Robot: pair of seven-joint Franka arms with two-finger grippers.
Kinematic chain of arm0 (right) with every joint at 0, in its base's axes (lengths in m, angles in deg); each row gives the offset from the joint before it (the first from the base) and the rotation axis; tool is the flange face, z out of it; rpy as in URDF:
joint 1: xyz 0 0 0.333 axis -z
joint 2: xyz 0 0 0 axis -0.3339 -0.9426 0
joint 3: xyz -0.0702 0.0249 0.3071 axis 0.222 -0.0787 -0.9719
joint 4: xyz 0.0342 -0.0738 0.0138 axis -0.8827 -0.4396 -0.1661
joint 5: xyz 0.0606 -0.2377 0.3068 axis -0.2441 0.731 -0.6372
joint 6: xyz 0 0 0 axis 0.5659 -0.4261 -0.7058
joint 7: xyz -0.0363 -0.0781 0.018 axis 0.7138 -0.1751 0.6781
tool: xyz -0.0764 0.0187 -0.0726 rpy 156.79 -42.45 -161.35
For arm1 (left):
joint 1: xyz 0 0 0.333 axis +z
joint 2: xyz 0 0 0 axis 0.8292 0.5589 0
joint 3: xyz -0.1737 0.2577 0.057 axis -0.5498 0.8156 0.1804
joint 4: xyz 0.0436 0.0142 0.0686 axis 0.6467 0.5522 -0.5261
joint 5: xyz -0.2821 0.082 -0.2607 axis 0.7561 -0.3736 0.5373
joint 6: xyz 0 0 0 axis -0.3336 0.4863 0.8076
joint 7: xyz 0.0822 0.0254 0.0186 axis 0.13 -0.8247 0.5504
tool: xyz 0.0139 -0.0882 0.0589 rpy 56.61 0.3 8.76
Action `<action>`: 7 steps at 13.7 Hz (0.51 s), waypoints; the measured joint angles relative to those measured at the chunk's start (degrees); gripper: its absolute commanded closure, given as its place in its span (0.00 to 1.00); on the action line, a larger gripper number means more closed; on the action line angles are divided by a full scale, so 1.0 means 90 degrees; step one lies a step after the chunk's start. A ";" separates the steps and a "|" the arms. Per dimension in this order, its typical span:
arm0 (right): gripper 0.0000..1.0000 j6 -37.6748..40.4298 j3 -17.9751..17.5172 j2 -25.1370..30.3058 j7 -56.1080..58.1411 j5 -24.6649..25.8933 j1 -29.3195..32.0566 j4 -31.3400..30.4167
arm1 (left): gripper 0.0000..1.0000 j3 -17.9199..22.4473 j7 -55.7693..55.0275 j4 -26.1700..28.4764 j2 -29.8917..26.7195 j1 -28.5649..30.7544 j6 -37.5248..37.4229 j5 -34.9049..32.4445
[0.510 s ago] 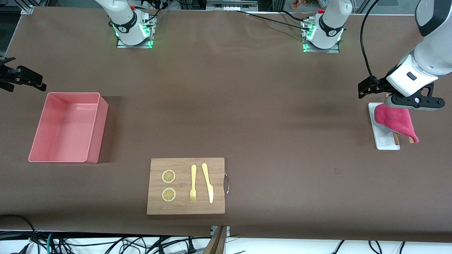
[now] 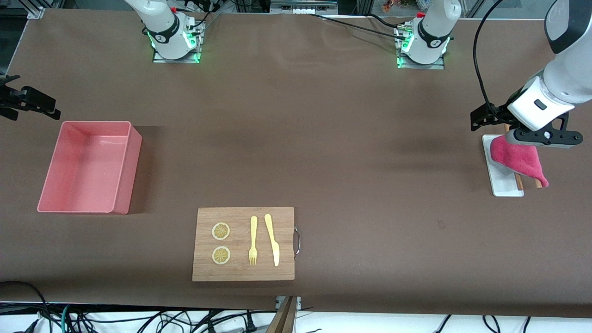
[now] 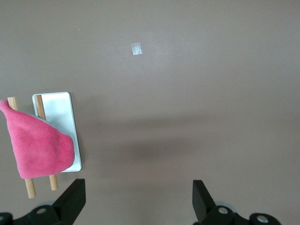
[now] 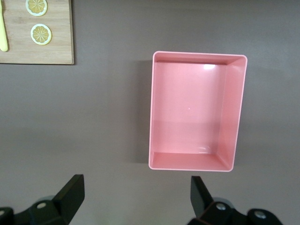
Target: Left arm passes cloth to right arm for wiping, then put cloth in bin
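The magenta-red cloth [image 2: 518,159] lies draped over two wooden sticks [image 2: 519,180] and a flat white tray [image 2: 502,182] at the left arm's end of the table. It also shows in the left wrist view [image 3: 40,147]. My left gripper [image 2: 483,118] hangs open and empty over bare table beside the tray, apart from the cloth; its own view shows it too [image 3: 138,192]. The salmon-pink bin [image 2: 127,171] stands empty at the right arm's end. My right gripper [image 2: 27,101] is open and empty, over the table beside the bin [image 4: 234,112], as its wrist view [image 4: 136,187] shows.
A wooden board [image 2: 284,231] with two lemon slices, a yellow fork [image 2: 253,240] and a yellow knife [image 2: 273,239] lies near the front camera, between the bin and the tray. A small bit of tape [image 3: 136,48] is on the brown table.
The left arm's wrist has shifted slightly above the tray. The cloth, the bin and the right arm have not moved.
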 measured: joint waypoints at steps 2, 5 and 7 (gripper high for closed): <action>0.00 0.0000 0.0000 0.0000 0.0000 0.0000 0.0000 0.0000 | 0.00 0.0008 0.0000 -0.0013 0.0050 -0.0001 0.0000 0.0000; 0.00 0.0000 0.0001 0.0000 0.0000 0.0000 0.0000 0.0000 | 0.00 0.0008 0.0003 -0.0080 0.0134 -0.0001 0.0000 0.0000; 0.00 0.0000 0.0001 0.0000 0.0000 0.0000 0.0000 0.0000 | 0.00 0.0016 0.0063 -0.0087 0.0159 0.0002 -0.0043 -0.0004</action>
